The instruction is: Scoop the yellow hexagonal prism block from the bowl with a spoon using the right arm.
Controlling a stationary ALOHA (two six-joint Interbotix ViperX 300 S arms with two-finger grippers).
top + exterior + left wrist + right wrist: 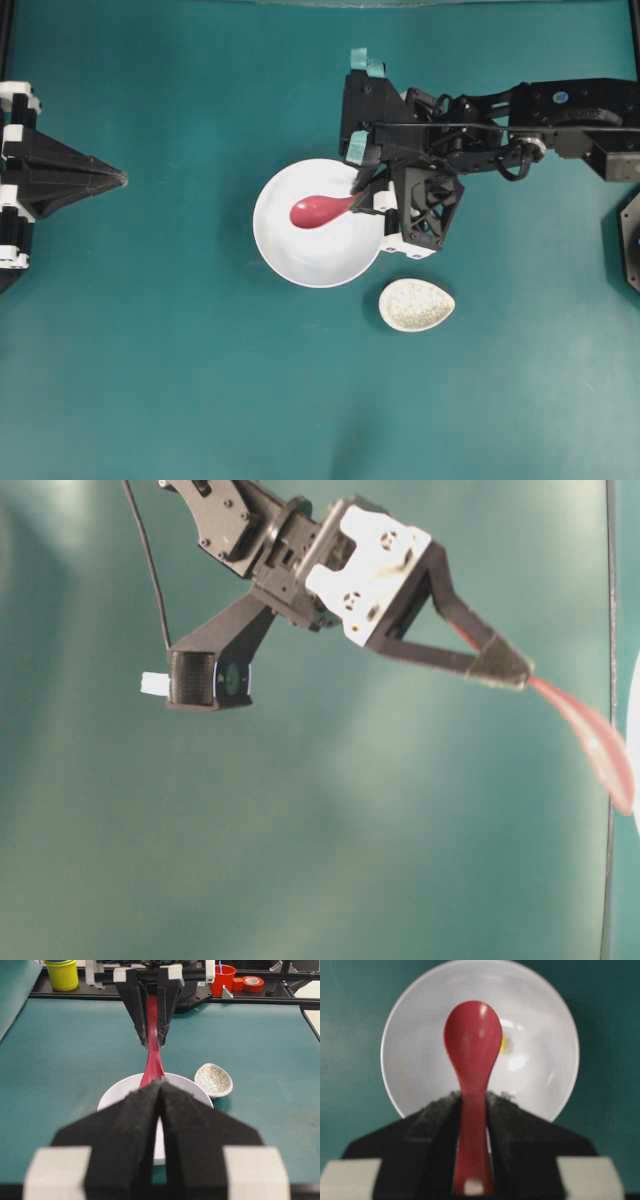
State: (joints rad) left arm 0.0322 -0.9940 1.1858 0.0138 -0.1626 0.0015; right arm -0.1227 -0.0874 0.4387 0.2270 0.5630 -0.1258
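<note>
Right black-and-white end effector (472,1110) clamped on short handle of glossy pink-red soup spoon (472,1035), scoop hanging over plain round white bowl (540,1020) on teal desk (150,350). Tiny pale-yellow hexagonal prism block (503,1043) sitting inside bowl, peeking out just beside scoop's right edge, mostly hidden under it. Not yet in scoop, by the look of it.

Left black end effector (161,1125) parked well apart from bowl, pads together, nothing between them.

Risks from here:
- Scoop dropping off-centre, pushing block sideways up bowl wall instead of under it.
- Block much smaller than scoop, likely to skate on smooth ceramic and slide away.
- Hard downward press tipping or shoving bowl toward small speckled off-white egg-shaped spoon rest (416,305) close by.
- Handle pivoting in pads under load, scoop tilting, block rolling out on lift.
</note>
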